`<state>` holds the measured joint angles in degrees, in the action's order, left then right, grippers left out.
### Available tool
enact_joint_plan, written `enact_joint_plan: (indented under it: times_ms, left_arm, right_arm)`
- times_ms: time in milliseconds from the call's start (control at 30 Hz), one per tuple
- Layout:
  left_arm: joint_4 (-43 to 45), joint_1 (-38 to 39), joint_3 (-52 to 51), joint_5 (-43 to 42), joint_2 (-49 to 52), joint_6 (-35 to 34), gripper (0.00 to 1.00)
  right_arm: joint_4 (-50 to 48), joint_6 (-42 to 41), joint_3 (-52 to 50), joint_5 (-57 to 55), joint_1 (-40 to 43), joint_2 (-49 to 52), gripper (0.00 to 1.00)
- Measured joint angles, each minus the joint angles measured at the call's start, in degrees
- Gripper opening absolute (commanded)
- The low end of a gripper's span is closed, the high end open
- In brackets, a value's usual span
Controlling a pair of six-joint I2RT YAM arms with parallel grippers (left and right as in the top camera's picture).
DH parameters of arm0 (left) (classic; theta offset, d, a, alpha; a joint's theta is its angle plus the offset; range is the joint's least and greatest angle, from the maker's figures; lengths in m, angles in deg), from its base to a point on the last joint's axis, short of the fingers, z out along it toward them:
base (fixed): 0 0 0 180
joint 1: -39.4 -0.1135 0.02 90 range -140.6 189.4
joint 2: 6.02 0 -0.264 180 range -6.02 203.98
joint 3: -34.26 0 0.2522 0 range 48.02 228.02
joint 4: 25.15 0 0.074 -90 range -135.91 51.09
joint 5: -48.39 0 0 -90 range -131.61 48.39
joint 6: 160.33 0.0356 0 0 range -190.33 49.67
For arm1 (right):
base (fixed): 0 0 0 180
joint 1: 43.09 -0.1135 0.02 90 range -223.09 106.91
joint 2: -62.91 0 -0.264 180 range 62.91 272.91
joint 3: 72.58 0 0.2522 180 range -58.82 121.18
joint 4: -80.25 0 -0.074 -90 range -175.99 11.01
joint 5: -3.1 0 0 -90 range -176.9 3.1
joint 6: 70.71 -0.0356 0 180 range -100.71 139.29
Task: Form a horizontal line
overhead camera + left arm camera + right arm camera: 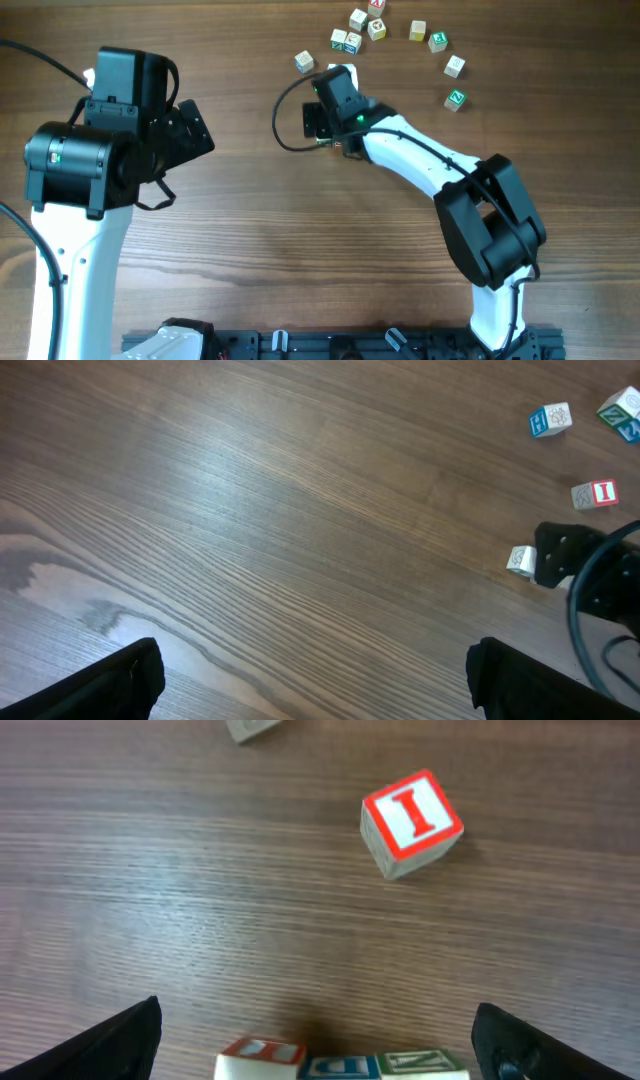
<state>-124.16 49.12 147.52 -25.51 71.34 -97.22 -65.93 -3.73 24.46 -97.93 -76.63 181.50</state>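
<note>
Trouble from here lies mostly with the right gripper (315, 1016), which stands spread wide and pinches nothing, its fingers straddling the horizontal line (342, 1066). That row of three joined cubes, with red, blue and green faces, lies on the bench (150, 880) directly under the gripper, between its fingers, cut off by the near edge of the wrist view. The green end sits just beside one finger (530, 1045), and the red end is a little further from the other.

As I judge it, the row looks formed, so the danger is in leaving it. A sideways drift or a twist of the wrist would let a finger catch an end cube and kink the row or break it apart. Closing instead would press the cubes along their length and could buckle the middle one out.

Ahead of the gripper, well apart from the row, the red I cube (411, 824) lies skewed. A forward sweep could knock it.

Off to the side, the left gripper (315, 660) hangs spread and empty above bare bench, so I see little risk from it.
</note>
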Motion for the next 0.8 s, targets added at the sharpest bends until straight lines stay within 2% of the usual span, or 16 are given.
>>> enact_joint_plan:
  times_ms: [33,67,100,133,167,233,267,333,433,533,800]
  left_arm:
    - [0.0,0.0,0.0,0.0,0.0,0.0,1.00]
    - [0.0,0.0,0.0,0.0,0.0,0.0,1.00]
    - [0.0,0.0,0.0,0.0,0.0,0.0,1.00]
    - [0.0,0.0,0.0,0.0,0.0,0.0,1.00]
    - [0.0,0.0,0.0,0.0,0.0,0.0,1.00]
    - [0.0,0.0,0.0,0.0,0.0,0.0,1.00]
    - [0.0,0.0,0.0,0.0,0.0,0.0,1.00]
    - [0.0,0.0,0.0,0.0,0.0,0.0,1.00]
    - [0.0,0.0,0.0,0.0,0.0,0.0,1.00]
    - [0.0,0.0,0.0,0.0,0.0,0.0,1.00]
    - [0.0,0.0,0.0,0.0,0.0,0.0,1.00]
  right_arm:
    - [1.4,0.0,1.6,0.0,0.0,0.1,0.99]
    - [2.3,0.0,2.6,0.0,0.0,0.1,0.92]
    - [3.2,-0.3,4.2,0.0,0.0,0.1,0.80]
    - [3.8,-1.1,5.5,-0.2,0.1,0.1,0.62]
    - [4.2,-2.0,6.6,-0.7,0.3,0.1,0.49]
    - [5.7,-4.3,6.9,-1.2,1.6,0.1,0.31]
    - [5.9,-5.5,6.6,-1.3,2.8,0.2,0.25]
    - [5.6,-6.5,6.3,-0.4,5.0,0.5,0.22]
    - [4.9,-6.9,6.1,2.0,8.4,1.5,0.09]
    - [8.6,-10.3,6.1,-0.2,8.1,2.4,0.05]
    - [15.4,-14.9,6.0,-0.4,7.6,5.9,0.05]
